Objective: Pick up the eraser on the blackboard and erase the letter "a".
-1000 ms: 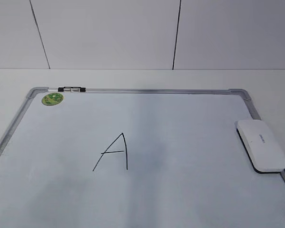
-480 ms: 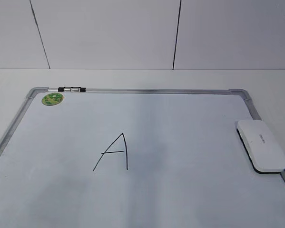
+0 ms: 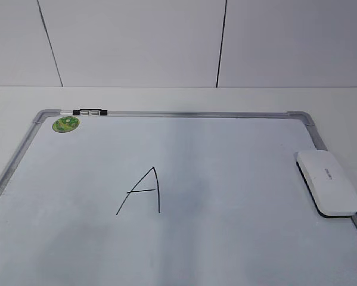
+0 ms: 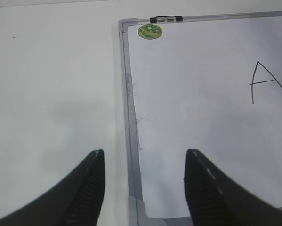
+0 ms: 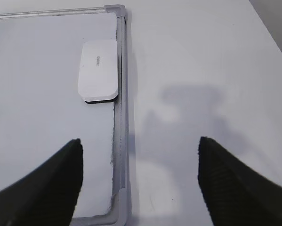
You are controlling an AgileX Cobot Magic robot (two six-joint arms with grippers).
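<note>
At the near edge of the board we keep both tools raised and empty: our left gripper (image 4: 144,181) has its fingers spread above the left frame of the blackboard (image 3: 238,114), and our right gripper (image 5: 140,181) is spread wide above the right frame. Further in, the only writing we see is an angular capital letter (image 3: 141,190) near the middle of the board. The eraser (image 3: 327,182) lies flat against the right frame, touched by neither gripper. At the far left corner sits a green sticker (image 3: 65,124).
</note>
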